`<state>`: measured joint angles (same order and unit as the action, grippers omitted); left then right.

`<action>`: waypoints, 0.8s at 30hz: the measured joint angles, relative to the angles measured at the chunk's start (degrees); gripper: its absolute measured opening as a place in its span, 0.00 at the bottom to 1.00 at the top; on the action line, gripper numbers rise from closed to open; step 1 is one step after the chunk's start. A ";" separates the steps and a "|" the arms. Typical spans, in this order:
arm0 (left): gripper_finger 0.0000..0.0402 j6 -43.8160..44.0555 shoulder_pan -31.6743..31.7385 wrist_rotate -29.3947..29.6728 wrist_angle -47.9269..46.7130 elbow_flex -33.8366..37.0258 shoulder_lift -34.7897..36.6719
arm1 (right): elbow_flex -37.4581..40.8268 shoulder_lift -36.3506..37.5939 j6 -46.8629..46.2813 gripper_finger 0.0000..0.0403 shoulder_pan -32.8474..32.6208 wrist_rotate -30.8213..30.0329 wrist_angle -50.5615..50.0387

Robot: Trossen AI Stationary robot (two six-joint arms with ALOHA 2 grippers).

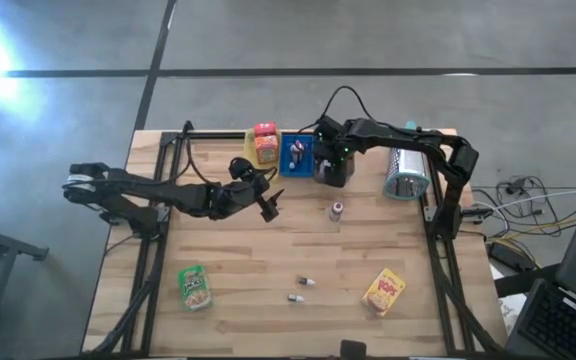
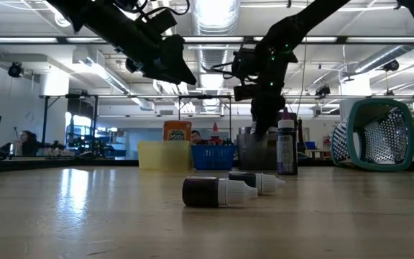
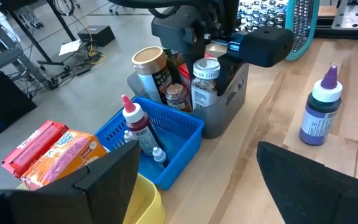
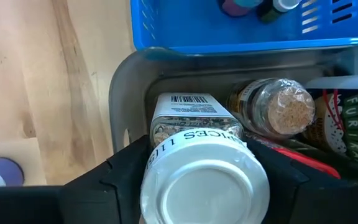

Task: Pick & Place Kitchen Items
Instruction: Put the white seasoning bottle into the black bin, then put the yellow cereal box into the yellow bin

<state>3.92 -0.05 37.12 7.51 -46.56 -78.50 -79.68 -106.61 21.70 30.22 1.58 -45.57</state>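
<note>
A spice jar (image 4: 204,183) with a white lid stands in the grey tray (image 4: 126,93) at the table's far side, among other jars and a brown-lidded can (image 3: 149,62). My right gripper (image 1: 333,165) reaches down into that tray and is shut on the jar. My left gripper (image 1: 270,207) hovers open above the table's middle, holding nothing. A purple-capped bottle (image 1: 337,210) stands upright on the boards. Two small vials (image 2: 218,192) lie on their sides nearer the front. A green pouch (image 1: 195,287) and a yellow pouch (image 1: 384,292) lie flat near the front edge. My right gripper pinches the spice jar's upper wall just below the lid (image 4: 166,146) between its two fingers (image 4: 120,171). The fingers come from above, pointing steeply down. The jar sits roughly upright inside the grey tray; whether its bottom rests on the tray floor is hidden.
A blue tray (image 1: 298,155) with small bottles stands left of the grey tray. Beside it, a yellow tray (image 1: 265,160) holds red and orange boxes. A teal-rimmed metal grater (image 1: 406,172) lies on its side at the far right. Bare boards lie between the trays and the front items.
</note>
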 joint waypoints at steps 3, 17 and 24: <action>0.82 0.00 0.00 0.00 0.00 -0.01 0.00 | -0.02 -0.02 0.82 0.58 0.00 -0.04 -0.15; 0.82 -0.02 0.00 0.00 0.00 -0.01 0.00 | -6.30 0.03 2.76 0.72 -0.07 -0.09 -4.61; 0.82 -0.04 0.00 0.00 0.04 -0.01 0.00 | -13.93 0.08 2.92 0.65 -0.07 -0.17 -12.25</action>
<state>3.88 -0.05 37.12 7.55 -46.57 -78.50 -93.61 -106.52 24.62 30.15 1.41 -57.82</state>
